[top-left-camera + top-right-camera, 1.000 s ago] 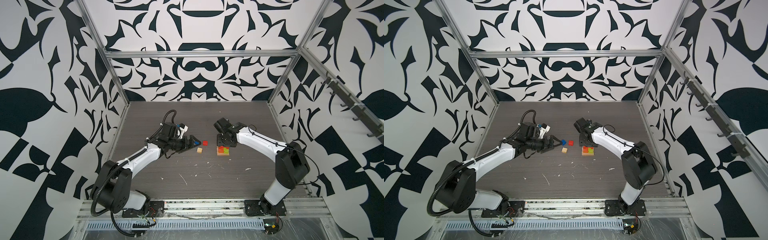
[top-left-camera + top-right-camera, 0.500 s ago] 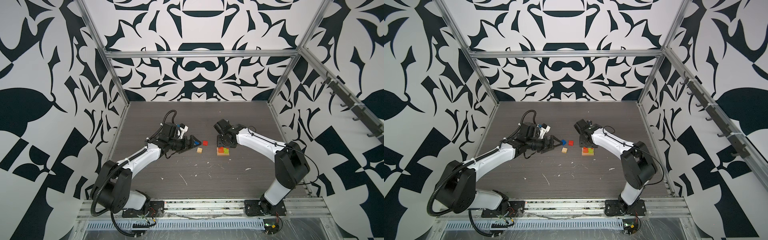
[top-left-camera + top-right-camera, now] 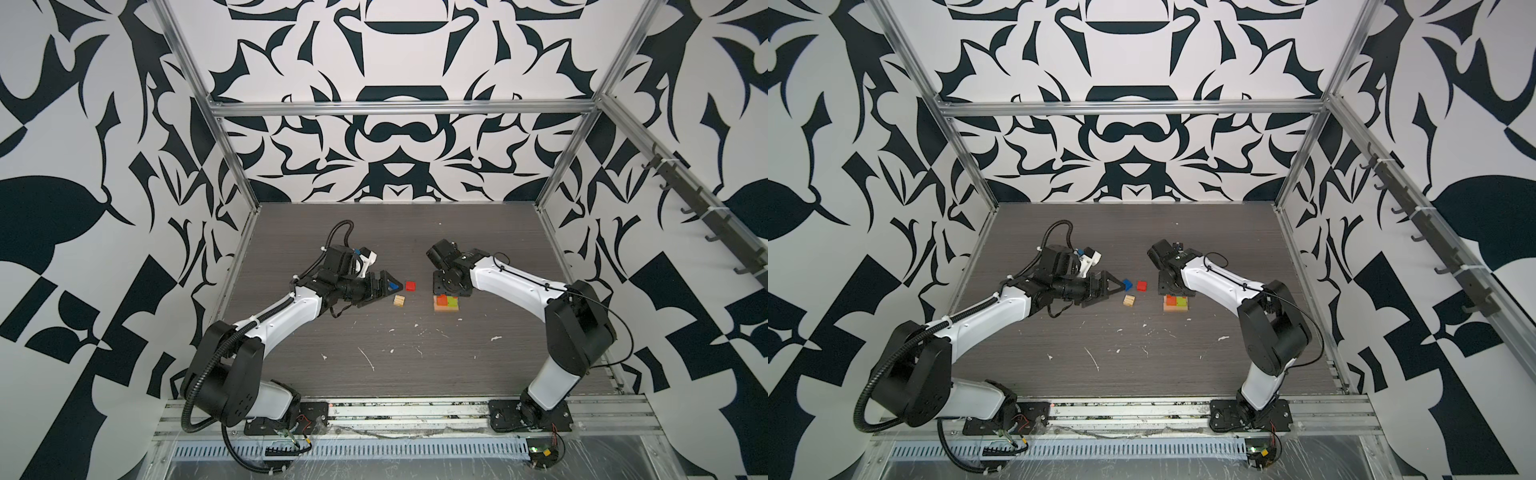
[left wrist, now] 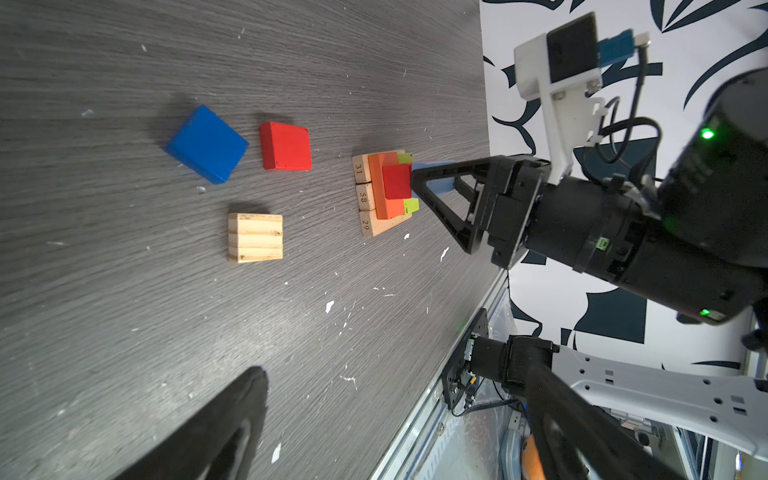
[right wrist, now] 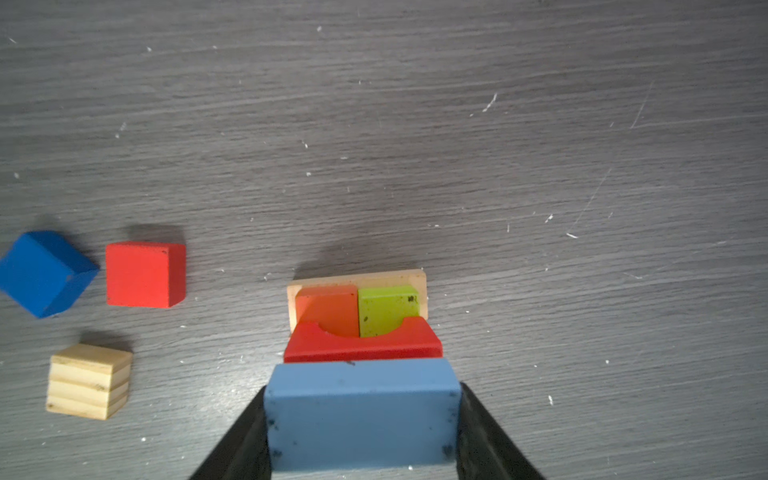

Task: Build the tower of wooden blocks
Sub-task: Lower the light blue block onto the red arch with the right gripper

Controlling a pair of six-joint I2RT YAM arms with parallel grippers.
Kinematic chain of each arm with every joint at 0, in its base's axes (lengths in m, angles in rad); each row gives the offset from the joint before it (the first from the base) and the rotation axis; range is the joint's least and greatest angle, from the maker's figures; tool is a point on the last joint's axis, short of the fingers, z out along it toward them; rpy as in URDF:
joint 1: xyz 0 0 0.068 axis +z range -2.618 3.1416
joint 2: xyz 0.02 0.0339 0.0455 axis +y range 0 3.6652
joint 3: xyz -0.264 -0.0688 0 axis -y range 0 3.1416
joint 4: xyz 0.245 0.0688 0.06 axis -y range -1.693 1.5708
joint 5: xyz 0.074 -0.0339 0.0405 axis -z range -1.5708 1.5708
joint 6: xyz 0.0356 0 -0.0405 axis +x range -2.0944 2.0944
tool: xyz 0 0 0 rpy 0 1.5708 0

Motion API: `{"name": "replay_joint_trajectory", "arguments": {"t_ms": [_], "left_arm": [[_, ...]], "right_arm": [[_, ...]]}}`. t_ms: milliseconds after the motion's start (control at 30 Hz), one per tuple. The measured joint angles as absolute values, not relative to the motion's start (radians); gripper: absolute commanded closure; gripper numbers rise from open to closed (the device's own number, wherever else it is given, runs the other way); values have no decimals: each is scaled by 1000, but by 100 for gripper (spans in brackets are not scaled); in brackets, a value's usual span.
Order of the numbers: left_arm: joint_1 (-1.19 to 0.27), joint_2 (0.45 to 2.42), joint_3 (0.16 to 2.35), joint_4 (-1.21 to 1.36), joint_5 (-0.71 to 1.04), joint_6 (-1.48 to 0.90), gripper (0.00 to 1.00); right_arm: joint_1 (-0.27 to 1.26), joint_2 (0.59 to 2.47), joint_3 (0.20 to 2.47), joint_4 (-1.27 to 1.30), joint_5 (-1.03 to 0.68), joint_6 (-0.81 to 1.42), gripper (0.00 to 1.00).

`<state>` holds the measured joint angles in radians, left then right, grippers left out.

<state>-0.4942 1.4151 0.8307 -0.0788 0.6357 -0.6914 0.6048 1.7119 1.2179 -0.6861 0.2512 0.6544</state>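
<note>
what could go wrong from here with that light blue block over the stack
1. The right pincer holds the light blue block over the red arch on the orange block and green block. The arch top looks narrow, so an off-centre release may tip block or arch.
2. The open left pincer is well above the dark blue cube and could nudge it away only if lowered.

clock centre: wood block tower (image 3: 448,306), 12 = back wall (image 3: 386,166)
above tower: blocked; right gripper (image 5: 363,390) hangs just over it, clamped on light blue block (image 5: 361,419)
9-10 o'clock: red cube (image 3: 410,286), dark blue cube (image 3: 392,285), tan cube (image 3: 399,301); near each other, none touching, gaps narrow
farther at 9: left gripper (image 3: 384,294), jaws spread wide, tip well above the table
cubes-to-tower lane: open
3 o'clock: right arm (image 3: 511,282) crosses above table (image 3: 415,374)
5-7 o'clock: bare table, only white flecks (image 3: 368,358); widest way in
</note>
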Motion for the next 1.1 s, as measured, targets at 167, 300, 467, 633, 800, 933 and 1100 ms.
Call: {"name": "replay_joint_trajectory", "arguments": {"t_ms": [167, 300, 467, 633, 800, 933, 1100], "left_arm": [[-496, 1415, 831, -79, 636, -691, 0], [-497, 1415, 831, -79, 636, -691, 1], [-498, 1415, 831, -79, 635, -691, 0], [-498, 1415, 831, -79, 635, -691, 0], [-498, 1415, 831, -79, 635, -691, 1], [-498, 1415, 831, -79, 635, -691, 1], [-498, 1415, 831, -79, 635, -691, 0]], "right_arm": [[605, 1712, 1218, -686, 252, 654, 58], [605, 1712, 1218, -686, 253, 654, 56], [605, 1712, 1218, -686, 254, 654, 54], [605, 1712, 1218, -686, 256, 654, 51], [606, 1712, 1218, -687, 256, 654, 48], [606, 1712, 1218, -687, 257, 654, 47], [606, 1712, 1218, -687, 260, 654, 44]]}}
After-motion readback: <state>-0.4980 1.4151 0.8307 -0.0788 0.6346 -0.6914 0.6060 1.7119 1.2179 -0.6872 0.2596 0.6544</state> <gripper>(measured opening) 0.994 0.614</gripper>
